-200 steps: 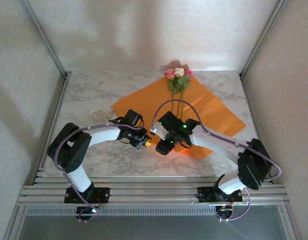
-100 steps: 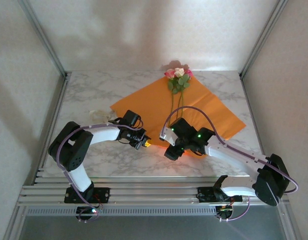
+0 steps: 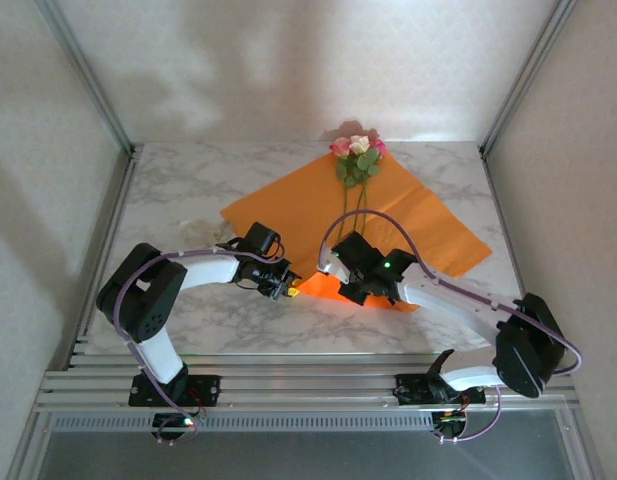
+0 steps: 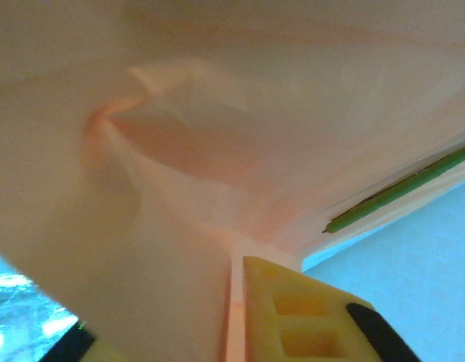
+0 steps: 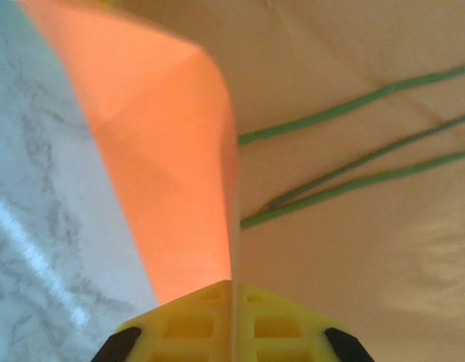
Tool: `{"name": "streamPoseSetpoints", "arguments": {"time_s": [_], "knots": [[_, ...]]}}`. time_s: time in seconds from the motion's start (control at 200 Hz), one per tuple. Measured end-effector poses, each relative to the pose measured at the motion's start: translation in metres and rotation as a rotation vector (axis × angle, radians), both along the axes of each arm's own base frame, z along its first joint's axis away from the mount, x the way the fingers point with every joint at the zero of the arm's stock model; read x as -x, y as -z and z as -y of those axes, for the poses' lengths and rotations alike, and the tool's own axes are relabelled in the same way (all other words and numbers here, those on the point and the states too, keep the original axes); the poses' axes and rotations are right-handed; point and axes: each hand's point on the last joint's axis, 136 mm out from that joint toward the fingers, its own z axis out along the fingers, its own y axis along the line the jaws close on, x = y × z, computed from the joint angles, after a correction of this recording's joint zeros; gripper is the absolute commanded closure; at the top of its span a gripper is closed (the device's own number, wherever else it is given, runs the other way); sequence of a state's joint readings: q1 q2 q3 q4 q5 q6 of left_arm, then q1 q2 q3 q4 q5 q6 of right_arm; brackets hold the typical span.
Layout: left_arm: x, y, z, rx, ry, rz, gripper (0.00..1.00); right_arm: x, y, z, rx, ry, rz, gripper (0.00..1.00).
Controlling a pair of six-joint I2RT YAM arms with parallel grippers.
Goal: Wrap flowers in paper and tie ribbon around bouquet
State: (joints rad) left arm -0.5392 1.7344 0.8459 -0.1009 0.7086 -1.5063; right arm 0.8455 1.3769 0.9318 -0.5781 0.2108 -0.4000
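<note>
The orange paper (image 3: 288, 205) lies spread on the marble table (image 3: 178, 180). The flowers (image 3: 356, 150) rest on it, rose heads at the far edge and thin stems (image 5: 345, 109) running toward me. My left gripper (image 3: 288, 289) is shut on the paper's near corner, and in the left wrist view the sheet (image 4: 217, 113) rises from the pinch (image 4: 236, 260), one stem (image 4: 402, 192) showing at the right. My right gripper (image 3: 348, 291) is shut on the near edge just beside it, with a lifted fold (image 5: 164, 151) above its fingers (image 5: 232, 286). The pale ribbon (image 3: 195, 229) lies left, behind the left arm.
Metal frame posts (image 3: 108, 110) stand at the table's back corners, with white walls behind. A rail (image 3: 308, 385) runs along the near edge by the arm bases. Bare marble (image 3: 228, 315) lies in front of the left gripper.
The right arm has swung out to the right and its gripper has shifted right along the paper's near edge. A lifted orange fold now shows between the grippers. The left gripper has barely moved.
</note>
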Motion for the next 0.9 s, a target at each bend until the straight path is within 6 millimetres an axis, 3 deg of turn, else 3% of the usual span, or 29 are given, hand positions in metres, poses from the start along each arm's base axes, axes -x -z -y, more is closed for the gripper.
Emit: {"name": "streamPoseSetpoints", "arguments": {"time_s": [0.115, 0.27, 0.43, 0.636, 0.761, 0.901], "knots": [[-0.002, -0.001, -0.005, -0.026, -0.015, 0.014, 0.39, -0.023, 0.008, -0.006, 0.019, 0.012, 0.019, 1.0], [-0.011, -0.024, -0.018, -0.093, -0.048, 0.079, 0.34, -0.057, 0.015, -0.004, 0.03, 0.065, 0.031, 1.0], [-0.025, -0.063, -0.023, -0.124, -0.028, 0.197, 0.39, -0.086, 0.019, 0.005, 0.023, 0.133, 0.026, 1.0], [-0.027, -0.079, -0.016, -0.147, 0.08, 0.264, 0.56, -0.095, 0.033, 0.007, 0.024, 0.176, -0.018, 1.0], [-0.03, -0.077, 0.012, -0.119, 0.179, 0.277, 0.61, -0.101, 0.039, 0.01, 0.02, 0.216, -0.045, 1.0], [-0.029, -0.053, 0.038, -0.112, 0.262, 0.245, 0.67, -0.1, 0.039, 0.01, 0.002, 0.244, -0.068, 0.99]]}}
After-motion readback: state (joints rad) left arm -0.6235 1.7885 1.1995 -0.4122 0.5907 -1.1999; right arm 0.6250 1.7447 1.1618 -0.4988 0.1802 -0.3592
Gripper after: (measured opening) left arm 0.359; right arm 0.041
